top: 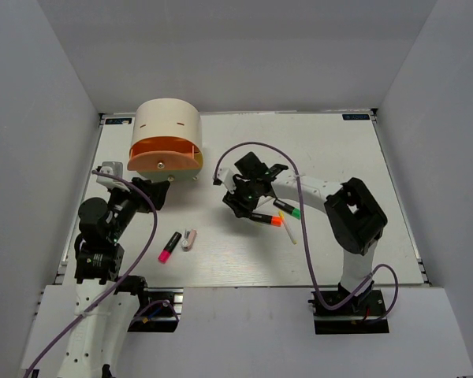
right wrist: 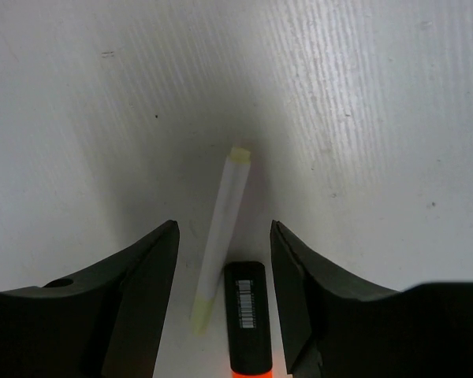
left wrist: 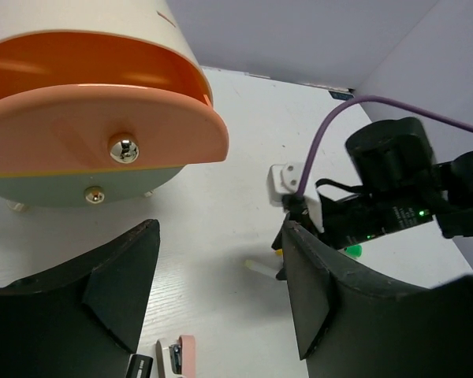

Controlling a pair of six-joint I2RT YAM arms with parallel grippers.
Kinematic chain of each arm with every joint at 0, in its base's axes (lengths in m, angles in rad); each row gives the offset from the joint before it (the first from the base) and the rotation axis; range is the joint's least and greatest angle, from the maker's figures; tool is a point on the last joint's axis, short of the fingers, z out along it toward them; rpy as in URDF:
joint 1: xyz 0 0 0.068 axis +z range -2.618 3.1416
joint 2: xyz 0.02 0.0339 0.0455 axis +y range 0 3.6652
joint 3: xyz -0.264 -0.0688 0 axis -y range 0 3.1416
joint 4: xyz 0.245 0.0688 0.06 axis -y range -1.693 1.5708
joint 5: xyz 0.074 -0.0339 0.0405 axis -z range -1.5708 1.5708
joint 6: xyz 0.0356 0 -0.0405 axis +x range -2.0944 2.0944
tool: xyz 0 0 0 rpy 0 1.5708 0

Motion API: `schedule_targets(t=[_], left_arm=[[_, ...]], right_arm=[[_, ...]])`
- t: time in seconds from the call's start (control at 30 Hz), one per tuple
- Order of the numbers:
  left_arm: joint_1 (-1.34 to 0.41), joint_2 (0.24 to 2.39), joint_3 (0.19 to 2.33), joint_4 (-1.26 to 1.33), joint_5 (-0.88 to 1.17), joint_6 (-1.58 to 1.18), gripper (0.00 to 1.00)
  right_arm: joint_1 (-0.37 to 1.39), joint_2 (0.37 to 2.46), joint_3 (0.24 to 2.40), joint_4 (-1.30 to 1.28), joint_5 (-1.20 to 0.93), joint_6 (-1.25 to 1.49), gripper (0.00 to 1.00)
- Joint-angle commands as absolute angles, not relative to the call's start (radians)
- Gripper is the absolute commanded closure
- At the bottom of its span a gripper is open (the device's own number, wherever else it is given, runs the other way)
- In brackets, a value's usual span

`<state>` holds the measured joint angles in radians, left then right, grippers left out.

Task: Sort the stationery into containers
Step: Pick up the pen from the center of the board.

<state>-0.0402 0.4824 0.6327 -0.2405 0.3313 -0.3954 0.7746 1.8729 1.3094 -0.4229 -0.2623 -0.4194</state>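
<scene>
Three highlighters lie on the bench: one pink-capped highlighter, one orange-capped highlighter and one green-capped highlighter. There is one white-pink piece, just beside the pink-capped highlighter toward the near left. The orange-capped and green-capped ones lie near each other around the middle of the bench.

From above, one stick by the orange cap shows, slanting just right of that cap. The right wrist view shows a cream stick too. Whether it is the same stick cannot be told.

That cream stick lies flat in the gap between the right jaws, running away from the camera, and appears to touch neither finger. The black end of the orange-capped highlighter, with its barcode label, lies just beside the stick's near end, also inside the gap. The right jaws are spread wide, low over the bench, and pinch nothing.

There is one cream box, at the far left of the bench, holding two half-round drawers. The orange drawer stands out from the box. The pale green drawer sits under it, set further back. Each has one small knob: the upper knob and the lower knob.

The left jaws are spread and empty, facing the drawer fronts and apart from them. The white-pink piece shows at the bottom edge of the left wrist view, on the bench between the two fingers.
</scene>
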Motion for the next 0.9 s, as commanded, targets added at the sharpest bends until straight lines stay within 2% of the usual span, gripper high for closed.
schedule_targets(t=[0.0, 0.33, 0.6, 0.73, 0.77, 0.83, 0.87], left_arm=[[-0.034, 0.472, 0.637, -0.236, 0.362, -0.383, 0.27], [-0.025, 0.463, 0.637, -0.236, 0.38, -0.383, 0.27], [-0.025, 0.463, 0.637, -0.236, 0.371, -0.374, 0.27], [-0.025, 0.463, 0.637, -0.236, 0.362, -0.374, 0.27], [-0.025, 0.463, 0.637, -0.236, 0.362, -0.374, 0.27], [-0.025, 0.453, 0.637, -0.236, 0.353, -0.374, 0.27], [-0.025, 0.442, 0.637, -0.236, 0.353, -0.374, 0.27]], right_arm=[[0.798, 1.899, 1.359, -0.425, -0.232, -0.416, 0.44], [0.805, 1.98, 1.39, -0.46, -0.227, -0.437, 0.42], [0.802, 2.008, 1.384, -0.517, -0.238, -0.451, 0.52], [0.805, 1.997, 1.371, -0.534, -0.242, -0.456, 0.67], [0.805, 1.991, 1.371, -0.543, -0.253, -0.457, 0.77], [0.804, 1.962, 1.373, -0.558, -0.27, -0.457, 0.86], [0.804, 1.953, 1.373, -0.578, -0.282, -0.462, 0.96]])
